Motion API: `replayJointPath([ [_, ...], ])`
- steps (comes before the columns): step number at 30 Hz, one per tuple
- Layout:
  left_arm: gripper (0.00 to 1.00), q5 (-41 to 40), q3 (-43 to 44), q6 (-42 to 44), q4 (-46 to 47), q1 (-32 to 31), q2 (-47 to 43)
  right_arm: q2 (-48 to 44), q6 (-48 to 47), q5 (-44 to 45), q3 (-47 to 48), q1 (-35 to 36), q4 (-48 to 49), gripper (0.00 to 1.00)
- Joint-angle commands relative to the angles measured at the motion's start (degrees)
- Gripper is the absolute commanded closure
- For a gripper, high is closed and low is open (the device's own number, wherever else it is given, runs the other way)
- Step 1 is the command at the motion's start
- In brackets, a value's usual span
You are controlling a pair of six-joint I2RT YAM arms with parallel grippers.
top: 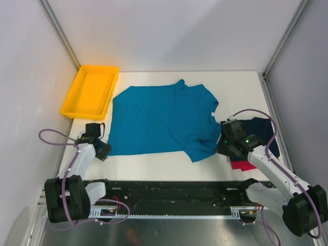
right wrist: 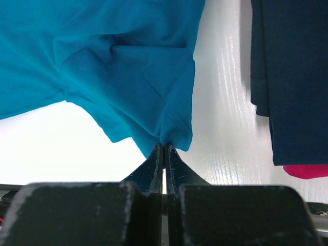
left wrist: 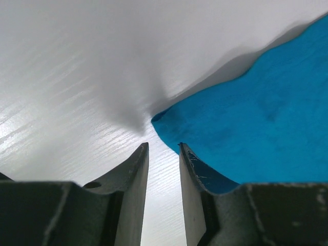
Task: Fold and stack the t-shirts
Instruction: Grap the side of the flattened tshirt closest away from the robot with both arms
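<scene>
The right gripper (right wrist: 164, 147) is closed tight, its fingertips pinching the hem of the near-right sleeve of the teal-blue t-shirt (top: 159, 120), and the cloth bunches into folds just above the pinch. That shirt lies spread open across the middle of the white table (top: 154, 164), collar towards the right. To the right of the pinched sleeve, across a strip of bare table, the dark navy t-shirt (right wrist: 292, 77) lies folded on top of the red-pink t-shirt (right wrist: 307, 171), of which only a sliver shows at the near edge. The left gripper (left wrist: 163, 147) sits low at the teal shirt's near-left corner with its jaws partly apart and bare table showing between them. The corner's tip lies just ahead of the fingertips, nothing held. A yellow plastic tray (top: 70, 95) sits at the far left, beside the shirt.
</scene>
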Motion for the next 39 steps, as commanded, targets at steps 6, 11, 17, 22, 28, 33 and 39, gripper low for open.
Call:
replayJointPath([
  [6, 0.64, -0.3, -1.5, -5.4, -0.3, 0.5, 2.4, -0.3, -1.9, -3.4, -0.2, 0.1, 3.3, 1.00],
  [11, 0.60, -2.5, -0.6, -6.6, 0.0, 0.5, 3.9, -0.5, -1.9, -3.7, -0.3, 0.2, 3.5, 1.00],
  [17, 0.60, -2.9, 0.5, -6.2, 0.4, 0.4, 3.4, -1.1, -1.6, -3.2, -0.5, 0.2, 2.9, 1.00],
  [22, 0.59, -2.6, 0.9, -6.0, 1.2, 0.4, 3.0, -1.3, -1.3, -3.1, -0.8, 0.2, 2.8, 1.00],
  [28, 0.58, -3.1, 1.9, -6.2, 1.6, 0.5, 2.9, -1.3, -1.2, -2.9, -1.1, 0.3, 2.8, 1.00],
  [33, 0.59, -3.0, 2.9, -6.3, 2.5, 0.4, 5.2, -1.5, -1.2, -2.7, -1.4, 0.3, 2.8, 1.00],
  [39, 0.59, -3.6, 3.7, -6.3, 2.7, 0.4, 7.5, -1.5, -0.9, -2.6, -1.5, 0.3, 2.7, 1.00],
])
